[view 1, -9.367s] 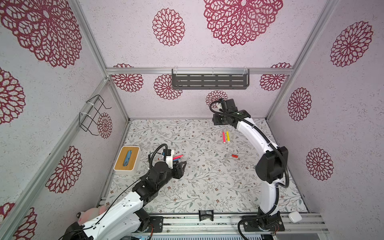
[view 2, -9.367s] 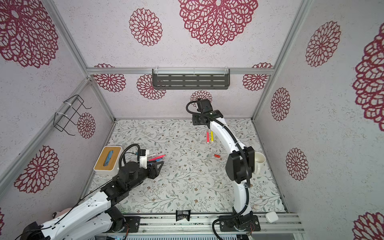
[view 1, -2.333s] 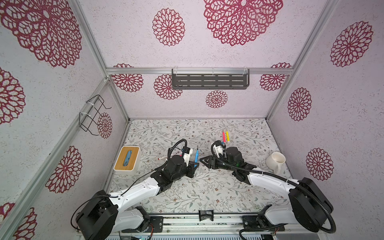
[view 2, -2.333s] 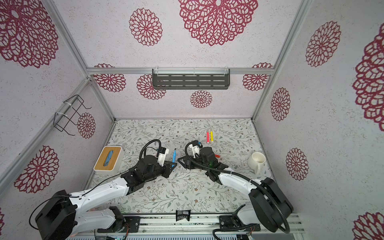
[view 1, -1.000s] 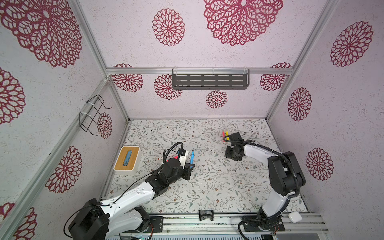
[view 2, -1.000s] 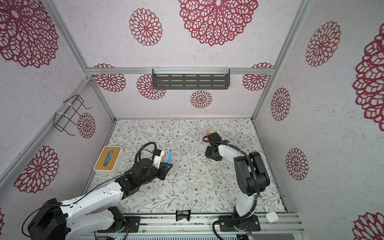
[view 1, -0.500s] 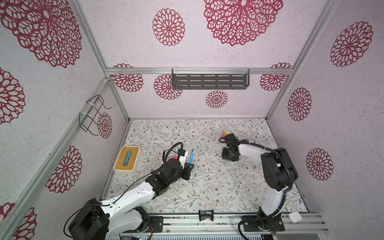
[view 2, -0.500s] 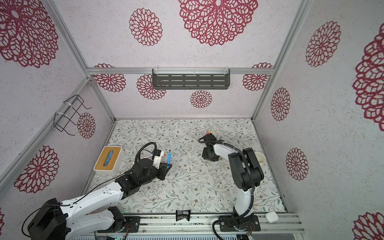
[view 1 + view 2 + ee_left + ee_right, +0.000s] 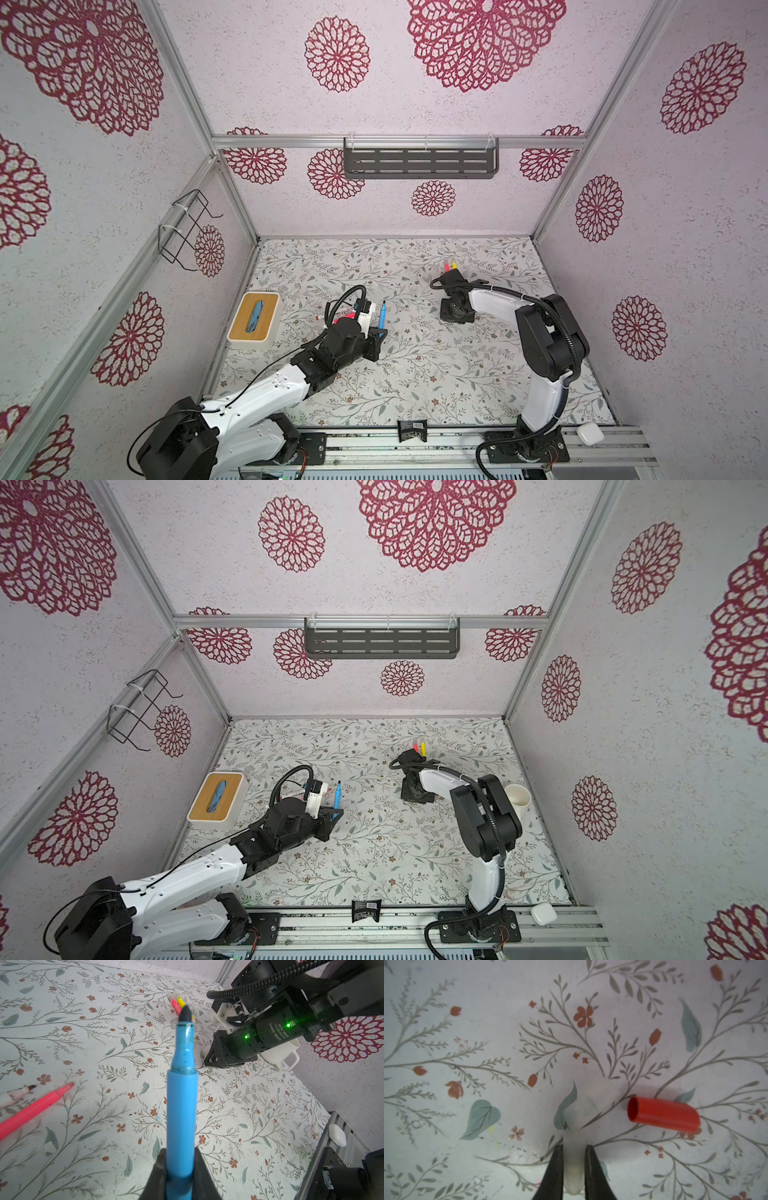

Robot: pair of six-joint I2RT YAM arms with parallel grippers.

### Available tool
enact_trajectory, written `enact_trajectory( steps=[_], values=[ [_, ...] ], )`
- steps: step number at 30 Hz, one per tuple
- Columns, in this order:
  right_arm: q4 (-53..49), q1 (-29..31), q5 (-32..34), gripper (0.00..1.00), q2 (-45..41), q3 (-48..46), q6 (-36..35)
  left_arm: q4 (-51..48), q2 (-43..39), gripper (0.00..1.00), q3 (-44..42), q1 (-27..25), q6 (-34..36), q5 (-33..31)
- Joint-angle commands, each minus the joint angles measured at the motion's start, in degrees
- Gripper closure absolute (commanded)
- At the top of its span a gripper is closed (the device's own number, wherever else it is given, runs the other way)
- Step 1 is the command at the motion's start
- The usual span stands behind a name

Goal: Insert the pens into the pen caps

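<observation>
Right fingers [image 9: 553, 1172] dropped, pinching the clear cap [image 9: 574, 1157].
Left fingers [image 9: 158, 1169] grip the blue pen [image 9: 181, 1105]; lift cap without tilting.

The pink pen [image 9: 35, 1108] runs off the view's edge.

Matt plastic on the blue pen [image 9: 181, 1105]; clear cap [image 9: 574, 1161] frosted, translucent; red cap [image 9: 663, 1115] smooth, opaque plastic.

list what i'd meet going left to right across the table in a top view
wood-topped box → blue pen → pink pen → yellow pen → white mug → small white case on the front rail
</observation>
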Motion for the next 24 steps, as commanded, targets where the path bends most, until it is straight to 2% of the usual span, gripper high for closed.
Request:
enact_trajectory(
  steps=[1, 8, 19, 24],
  values=[
    [-3.2, 1.5, 1.7, 0.9, 0.2, -0.5, -0.8, -0.2, -1.6, 1.0, -0.5, 0.0, 1.1, -1.4],
    [-3.9, 5.0, 1.5, 0.9, -1.2, -2.2, -0.3, -0.2, -2.2, 1.0, -0.7, 0.0, 1.5, -1.9],
    [-3.6, 5.7, 1.5, 0.72, -0.8, -2.8, -0.2, -1.0, -3.8, 1.0, -0.7, 0.0, 1.4, -2.0],
    [-3.9, 5.7, 1.4, 0.69, 0.6, -1.6, -0.7, -1.4, -5.1, 1.0, -1.3, 0.0, 0.9, -2.0]
  ],
)
